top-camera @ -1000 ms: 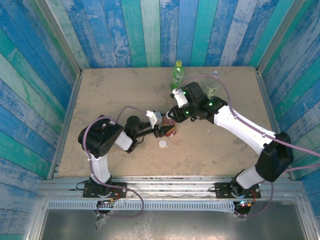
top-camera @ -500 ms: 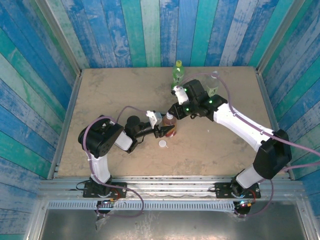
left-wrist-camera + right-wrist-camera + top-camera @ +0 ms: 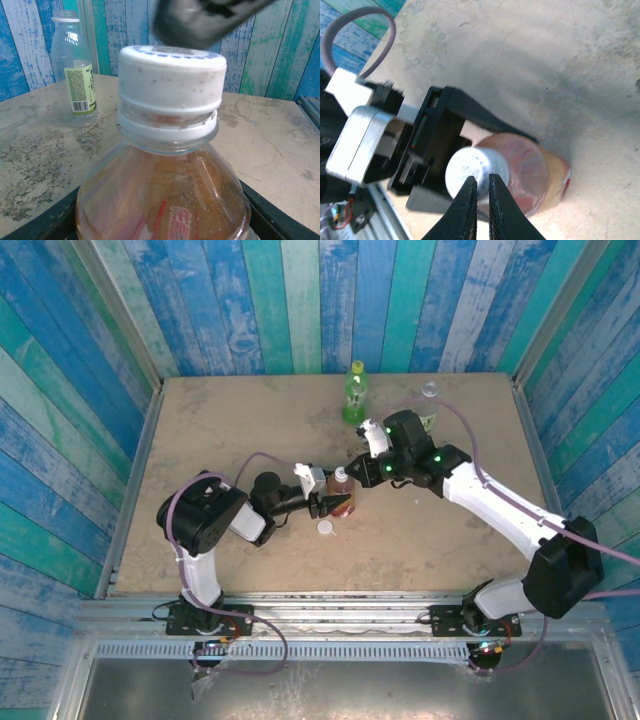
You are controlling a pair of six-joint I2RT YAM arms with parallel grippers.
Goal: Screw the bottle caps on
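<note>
One amber bottle (image 3: 165, 200), red-labelled, stands mid-bench (image 3: 200, 440) with a white cap (image 3: 171, 80) on its neck. The left fingers (image 3: 470, 112) grasp its body; the right fingers (image 3: 468, 205) are clenched, empty, over the cap.

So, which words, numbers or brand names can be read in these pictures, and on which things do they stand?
No text is readable.
green label on the clear bottle: small print and barcode, too small to read.
red label on the amber bottle: white characters, blurred and cut off.
white cap: blue marks around its top, unreadable.
green bottle: label too small to read.
</note>
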